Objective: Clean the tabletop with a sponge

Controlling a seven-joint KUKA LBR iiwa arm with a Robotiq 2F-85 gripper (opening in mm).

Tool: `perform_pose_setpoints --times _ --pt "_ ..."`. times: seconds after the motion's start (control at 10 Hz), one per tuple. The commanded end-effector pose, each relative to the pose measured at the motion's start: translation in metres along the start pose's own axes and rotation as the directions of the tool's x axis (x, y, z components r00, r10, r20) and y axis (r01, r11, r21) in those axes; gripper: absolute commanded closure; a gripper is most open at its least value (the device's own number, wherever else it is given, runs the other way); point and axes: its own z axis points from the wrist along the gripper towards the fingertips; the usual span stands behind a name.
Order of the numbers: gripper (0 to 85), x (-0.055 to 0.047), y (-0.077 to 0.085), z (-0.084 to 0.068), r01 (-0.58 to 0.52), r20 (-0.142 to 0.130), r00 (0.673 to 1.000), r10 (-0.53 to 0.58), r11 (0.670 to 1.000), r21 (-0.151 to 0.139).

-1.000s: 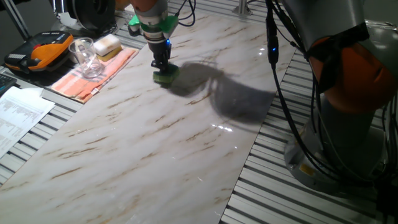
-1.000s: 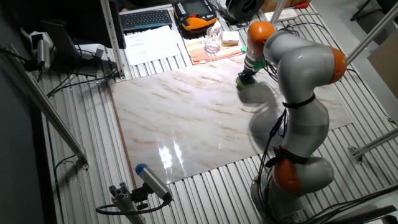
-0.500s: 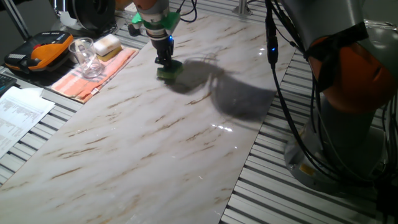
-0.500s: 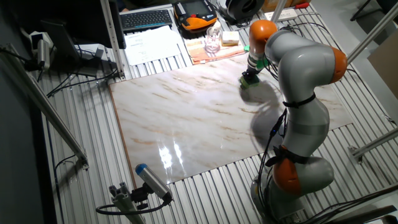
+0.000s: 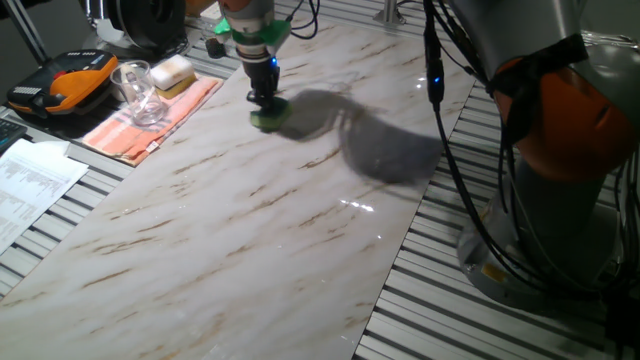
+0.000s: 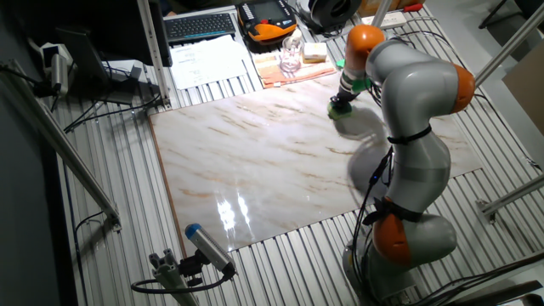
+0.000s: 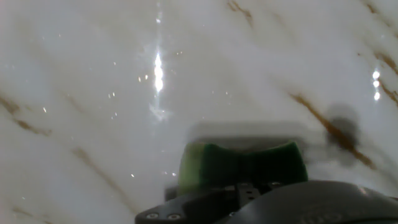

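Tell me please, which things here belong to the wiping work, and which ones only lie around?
Belong to the job:
- sponge, held in the hand and pressed on the slab
- tabletop, the white marble-look slab

Only lying about:
- orange striped cloth
- clear glass standing on that cloth
- pale yellow sponge block
- papers
- keyboard

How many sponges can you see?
2. The green sponge is held in the tool, pressed on the marble tabletop. A pale yellow sponge sits behind the glass, beside the tabletop.
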Motion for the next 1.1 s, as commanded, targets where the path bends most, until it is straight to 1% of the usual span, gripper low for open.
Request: perform_pose_setpoints --times 0.0,0.1,0.3,0.6,0.8,1.0 --pt "85.0 -0.005 0.006 -0.003 -0.012 0.0 1.0 0.012 1.0 0.0" --pt "85.0 -0.01 0.016 -0.006 -0.022 -0.003 1.0 0.022 1.0 0.001" --pt "85.0 -0.017 0.03 -0.01 -0.037 -0.012 0.999 0.037 0.999 0.005" --pt "85.0 -0.022 0.05 -0.004 -0.06 -0.012 0.998 0.06 0.998 0.005" --pt "85.0 -0.025 0.062 -0.004 -0.072 -0.016 0.997 0.072 0.997 0.007" --pt "85.0 -0.032 0.075 -0.005 -0.084 -0.022 0.996 0.084 0.996 0.018"
